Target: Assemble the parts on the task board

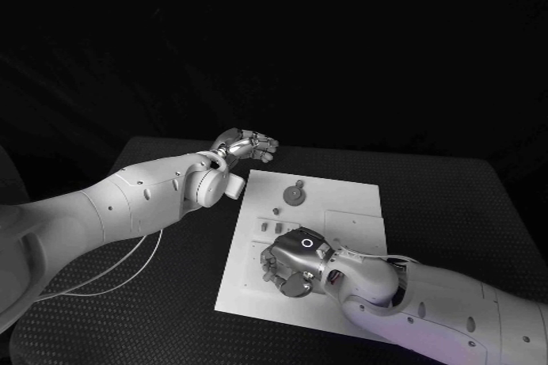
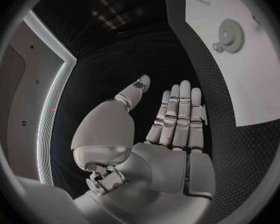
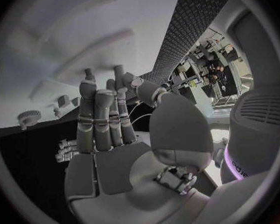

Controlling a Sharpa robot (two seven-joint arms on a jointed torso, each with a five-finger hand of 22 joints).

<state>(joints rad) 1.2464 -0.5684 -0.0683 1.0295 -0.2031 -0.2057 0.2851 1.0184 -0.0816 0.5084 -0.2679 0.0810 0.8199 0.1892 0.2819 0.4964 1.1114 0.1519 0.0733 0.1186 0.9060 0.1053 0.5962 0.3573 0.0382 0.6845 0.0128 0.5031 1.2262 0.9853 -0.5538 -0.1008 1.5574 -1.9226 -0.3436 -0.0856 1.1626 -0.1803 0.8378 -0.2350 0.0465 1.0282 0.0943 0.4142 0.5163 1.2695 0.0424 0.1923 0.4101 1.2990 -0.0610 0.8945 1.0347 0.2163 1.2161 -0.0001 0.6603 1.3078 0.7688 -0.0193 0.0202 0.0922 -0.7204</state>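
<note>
The black tabletop carries the white task board, which lies between the two arms. The left robot hand hangs just beyond the board's far left corner, off the plate and over bare tabletop; the left wrist view shows its fingers straight and side by side with the thumb held apart, and nothing in its grasp. The right robot hand sits low over the near left part of the board, palm down; in the right wrist view its fingers curl in alongside each other with the thumb off to the side, and whether anything is caught under the fingertips cannot be told. A round grey gear-like part stands on the board well ahead of the right robot hand and just beside the left one. Several smaller grey parts lie on the board close ahead of the right robot hand's fingertips.
</note>
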